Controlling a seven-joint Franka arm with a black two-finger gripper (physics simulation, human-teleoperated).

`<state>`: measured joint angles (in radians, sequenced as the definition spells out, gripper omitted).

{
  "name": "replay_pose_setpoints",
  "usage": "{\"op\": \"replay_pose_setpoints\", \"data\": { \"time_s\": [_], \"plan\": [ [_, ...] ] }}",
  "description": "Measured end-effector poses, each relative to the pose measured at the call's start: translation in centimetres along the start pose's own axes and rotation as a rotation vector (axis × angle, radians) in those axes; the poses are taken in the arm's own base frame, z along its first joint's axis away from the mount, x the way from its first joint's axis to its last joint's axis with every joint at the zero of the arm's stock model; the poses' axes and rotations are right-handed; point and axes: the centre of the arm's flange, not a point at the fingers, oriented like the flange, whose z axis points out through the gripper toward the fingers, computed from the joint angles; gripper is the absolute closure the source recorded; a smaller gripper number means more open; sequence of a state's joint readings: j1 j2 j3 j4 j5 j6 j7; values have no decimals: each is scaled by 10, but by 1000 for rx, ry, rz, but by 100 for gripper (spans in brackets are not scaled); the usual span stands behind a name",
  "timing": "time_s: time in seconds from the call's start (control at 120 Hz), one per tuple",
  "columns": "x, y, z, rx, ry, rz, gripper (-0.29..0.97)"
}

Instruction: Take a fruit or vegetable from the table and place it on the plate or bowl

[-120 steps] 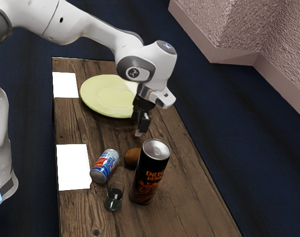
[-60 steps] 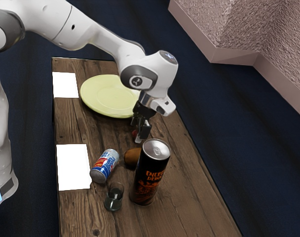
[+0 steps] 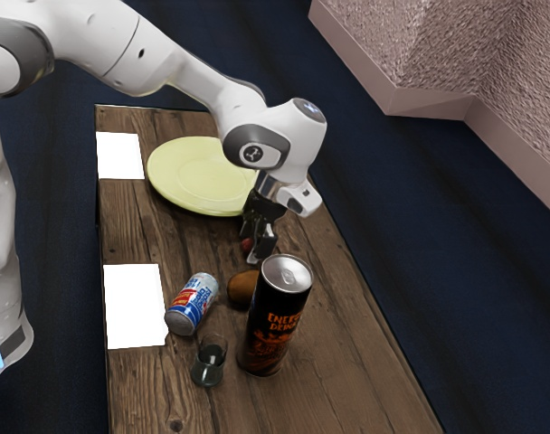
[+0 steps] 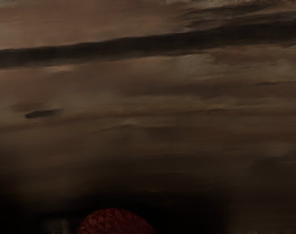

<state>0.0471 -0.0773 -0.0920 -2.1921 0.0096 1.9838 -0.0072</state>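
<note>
Two views give you different halves of this moment. From the exterior view, you see the white arm reaching over the dark wooden plank tabletop (image 3: 347, 362) with the black gripper (image 3: 260, 242) lowered close to the surface, just off the near edge of the round pale yellow-green plate (image 3: 198, 174). A small red fruit (image 3: 246, 244) peeks out right beside the gripper, on the exterior view's left of it. From here you cannot tell how wide the gripper stands, or whether it touches the fruit.

Just beyond the gripper, toward the camera, a brown oval kiwi (image 3: 242, 287) lies against the tall black energy drink can (image 3: 275, 312). A small blue, white and red can (image 3: 192, 304) lies on its side near the kiwi, a small clear glass (image 3: 209, 360) stands beside the black can, and two white paper rectangles (image 3: 135, 306) sit along the tabletop's edge on the exterior view's left.

The wrist view adds what the side camera lacks: the small red fruit (image 4: 116, 222) has a bumpy, faceted skin and sits directly under the hand, on shadowed wood grain.
</note>
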Motion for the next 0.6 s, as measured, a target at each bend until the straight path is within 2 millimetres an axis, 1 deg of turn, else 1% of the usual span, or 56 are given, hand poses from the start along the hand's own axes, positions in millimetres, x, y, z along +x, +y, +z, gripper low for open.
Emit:
{"op": "replay_pose_setpoints", "data": {
  "time_s": [0.1, 0.15, 0.25, 0.3, 0.4, 0.5, 0.55, 0.6],
  "plan": [
    [0, 0, -2, 0, 4, -1, 41],
    [0, 0, -3, 0, 7, -1, 47],
    [0, 0, -6, 5, 12, 0, 53],
    [-1, 0, -12, 9, 25, 1, 54],
    [-9, 2, -38, 20, 77, 6, 54],
    [-16, 5, -79, 46, 144, 17, 54],
    [-21, 0, -102, 67, 176, 14, 54],
    [-23, -10, -122, 91, 195, 1, 54]
  ]
}}
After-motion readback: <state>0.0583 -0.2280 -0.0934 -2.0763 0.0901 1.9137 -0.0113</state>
